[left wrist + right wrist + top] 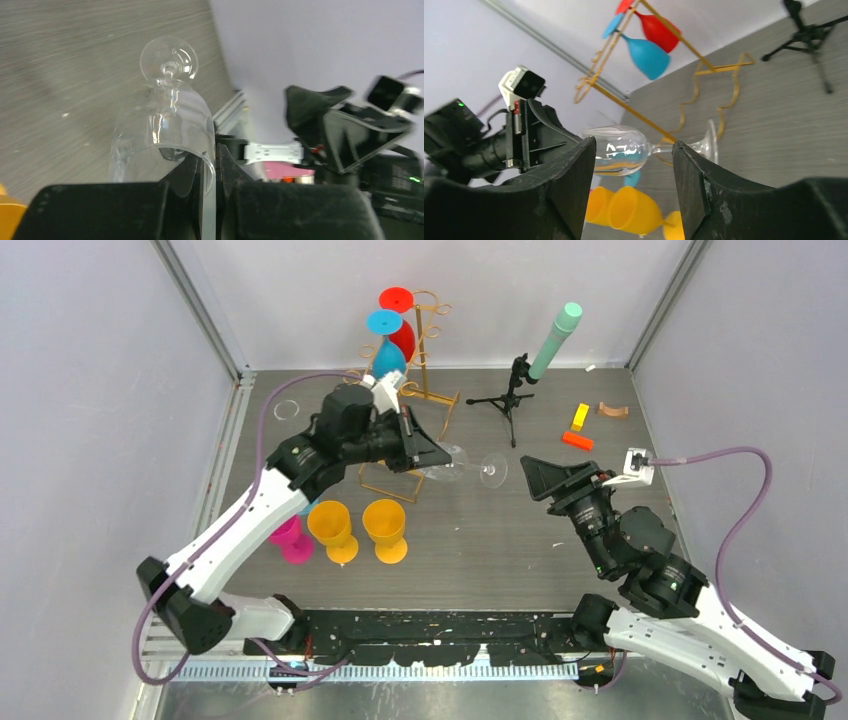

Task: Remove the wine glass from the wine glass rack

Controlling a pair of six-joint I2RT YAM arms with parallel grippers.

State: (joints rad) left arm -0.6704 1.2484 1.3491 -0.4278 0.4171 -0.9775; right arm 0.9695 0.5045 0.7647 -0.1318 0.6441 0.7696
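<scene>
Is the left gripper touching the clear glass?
Touching. The left wrist view shows the left gripper closed on the clear glass at its rim, the thin wall pinched between both fingers.

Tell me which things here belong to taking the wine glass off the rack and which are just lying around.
Job: clear wine glass, left gripper holding it, gold rack, right gripper.
Lying about: yellow cups, pink cup, tripod, orange block.

bright even light, blurred wrist views
</scene>
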